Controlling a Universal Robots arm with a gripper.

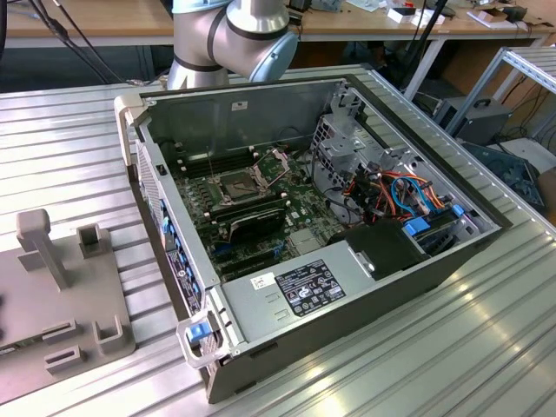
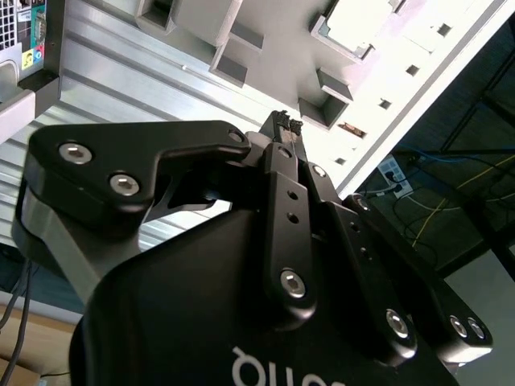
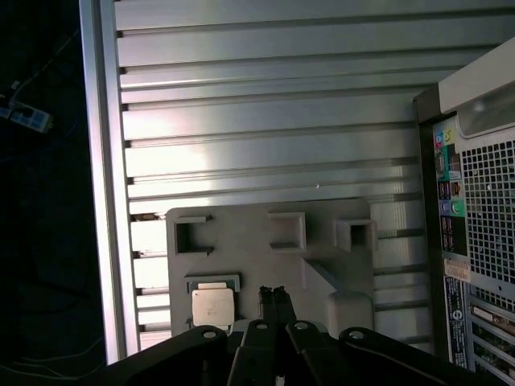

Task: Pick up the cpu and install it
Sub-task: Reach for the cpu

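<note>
While the gripper [image 3: 273, 296] hangs above the grey fixture [image 3: 322, 249], its two fingers are pressed together with nothing between them; the second wrist view shows the same closed tips [image 2: 286, 124] pointing at the fixture's raised blocks. The cpu [image 3: 213, 306], a small square chip with a dull silver top, lies flat in a shallow square pocket of the fixture, on the side nearer the table's edge. It sits well below the fingertips and is not touched by them. The fixture rests on a table [image 3: 265, 104] of ribbed aluminium slats. Next to it, in the first wrist view, stands the rear of the case [image 3: 483, 241], which has a perforated grille, round ports [image 3: 457, 207] ringed in green and blue, and narrow printed stickers too small to read. In the exterior view the case lies on its side with its cover off. The motherboard [image 1: 300, 204] is exposed, and the socket [image 1: 236, 184] shows as a dark square with its metal frame swung up. The power supply [image 1: 261, 317] fills the near end of the case and carries a black-and-white rating label [image 1: 310, 287] and a small white sticker [image 1: 262, 282], neither of them legible. Orange and blue cables [image 1: 400, 191] bunch toward the exterior view's right. The arm [image 1: 234, 39] rises behind the case. White lettering on the gripper's body in the second wrist view is cut off by the frame edge.
</note>
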